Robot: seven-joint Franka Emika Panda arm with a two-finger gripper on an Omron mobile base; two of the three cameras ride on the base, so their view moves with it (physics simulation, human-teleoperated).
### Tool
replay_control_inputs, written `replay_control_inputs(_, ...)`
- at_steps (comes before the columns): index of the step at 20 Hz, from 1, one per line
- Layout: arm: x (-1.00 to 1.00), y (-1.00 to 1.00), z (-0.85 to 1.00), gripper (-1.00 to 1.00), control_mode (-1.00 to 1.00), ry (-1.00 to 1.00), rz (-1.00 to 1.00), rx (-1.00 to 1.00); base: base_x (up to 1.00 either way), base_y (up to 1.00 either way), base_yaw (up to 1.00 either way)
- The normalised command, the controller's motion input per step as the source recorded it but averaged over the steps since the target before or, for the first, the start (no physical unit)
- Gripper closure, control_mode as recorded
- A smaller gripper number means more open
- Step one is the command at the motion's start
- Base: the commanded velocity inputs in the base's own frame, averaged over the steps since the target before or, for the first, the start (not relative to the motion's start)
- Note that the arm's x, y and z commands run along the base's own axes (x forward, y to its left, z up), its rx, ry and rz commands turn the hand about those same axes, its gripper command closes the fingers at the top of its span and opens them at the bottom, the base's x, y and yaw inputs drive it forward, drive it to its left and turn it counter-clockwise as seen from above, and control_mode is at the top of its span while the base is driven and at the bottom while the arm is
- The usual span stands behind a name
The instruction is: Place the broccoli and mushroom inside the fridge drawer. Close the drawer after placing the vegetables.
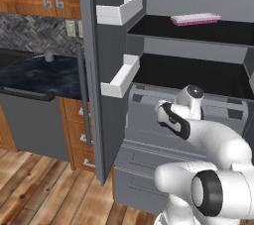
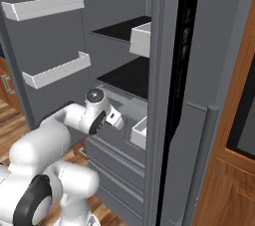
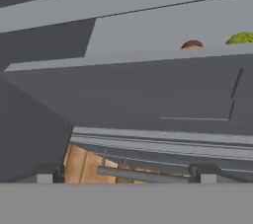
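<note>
**Fingers wide and empty before the pulled-out fridge drawer**

Fingers (image 3: 126, 178): two small dark tips at the bottom of the hand view, spread far apart, nothing between them. They pointed along the plain front of the wide light-grey box-shaped fridge drawer (image 3: 148, 94).

Over the drawer's top rim, in the hand view, two small things peeked out from inside: the rounded reddish-brown cap of the tiny mushroom (image 3: 191, 45) and, to its right near the frame edge, the bushy yellowish-green head of the tiny broccoli floret (image 3: 240, 38). They lay near each other, apart, not touching. Stems hidden by the rim.

Below the drawer front ran shallower grey drawer fronts (image 3: 163, 141), and under those a strip of wooden floor (image 3: 84, 166).

Base views: the white arm (image 1: 208, 140) reached forward at drawer height, wrist close to the drawer (image 1: 149, 105), which stood out from the fridge body. Open grey fridge door (image 1: 101, 70) on the left carried two white door bins (image 1: 119, 11). A flat pink package (image 1: 195, 19) lay on the upper black shelf. Dark marbled counter (image 1: 39, 73) sat further left.
</note>
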Motion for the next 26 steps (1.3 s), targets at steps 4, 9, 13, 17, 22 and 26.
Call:
replay_control_inputs(4, -0.75, 0.01, 0.53, -1.0, -1.0, 0.0, -0.02, 0.0, 0.0, 0.0, 0.0)
replay_control_inputs(9, -0.32, 0.0, 0.71, -1.0, -1.0, 0.0, -0.05, 0.0, 0.0, 0.0, 0.0)
replay_control_inputs(13, -0.45, 0.0, 0.33, -1.0, -1.0, 0.0, -0.05, 0.0, 0.0, 0.0, 0.0)
replay_control_inputs(17, -0.6, 0.0, 0.15, -1.0, -1.0, 0.0, -0.05, 0.01, 0.0, 0.0, 0.0)
replay_control_inputs(22, -0.63, 0.0, 0.18, -1.0, -1.0, 0.02, -0.04, 0.05, 0.0, 0.0, 0.0)
replay_control_inputs(26, -0.61, 0.01, 0.27, -1.0, -1.0, 0.0, -0.03, 0.04, 0.0, 0.0, 0.0)
